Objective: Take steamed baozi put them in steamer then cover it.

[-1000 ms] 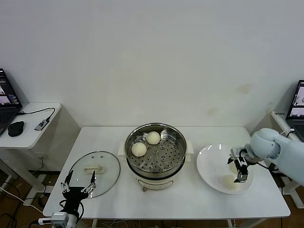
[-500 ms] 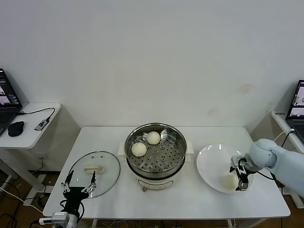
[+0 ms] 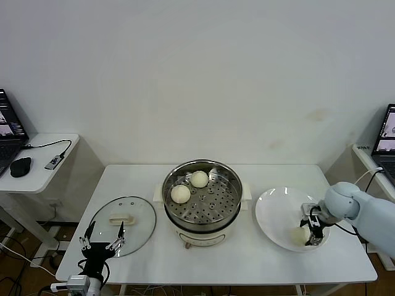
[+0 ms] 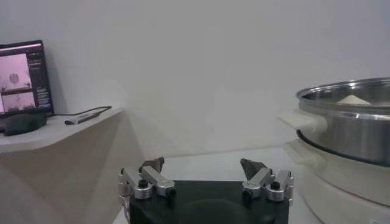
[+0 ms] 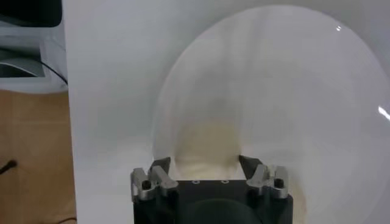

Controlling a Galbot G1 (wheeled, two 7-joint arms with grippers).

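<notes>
A: Status of the right gripper (image 3: 312, 233)?

B: I see it closing around a baozi (image 3: 299, 235) on the white plate (image 3: 274, 209), at 3 o'clock from the steamer (image 3: 202, 196). The bun is round, no long axis.

A: Left gripper (image 3: 102, 238)?

B: Released, idle beside the cover (image 3: 121, 216), whose handle runs 9-to-3. Nothing obstructs.

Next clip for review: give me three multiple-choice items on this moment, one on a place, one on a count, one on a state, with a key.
1. Where does the cover lie?
A. on the steamer
B. on the table left of the steamer
C. on the plate

2. How many baozi sit in the steamer?
A. two
B. none
C. four

3. What is the right gripper doing?
A. hanging over the steamer
B. parked off the table
C. closing around a baozi on the plate

Key: B, the lid rests flat beside the pot; A, two buns on the tray; C, fingers flank the bun.
</notes>
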